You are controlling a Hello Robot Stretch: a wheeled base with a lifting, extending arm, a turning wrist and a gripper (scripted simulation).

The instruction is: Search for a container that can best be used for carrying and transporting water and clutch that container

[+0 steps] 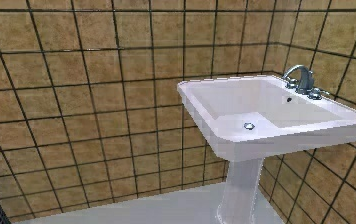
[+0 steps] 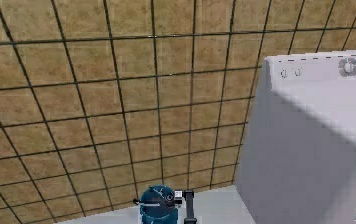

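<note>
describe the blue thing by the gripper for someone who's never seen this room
Find the big white appliance against the brown tiled wall. Left of it in the arm side view, low down at the robot's gripper, is a small round blue thing. It alone is blue, small and squat beside the tall white appliance.

blue rounded container (image 2: 158, 200) at robot's gripper in front of tiled wall
</note>
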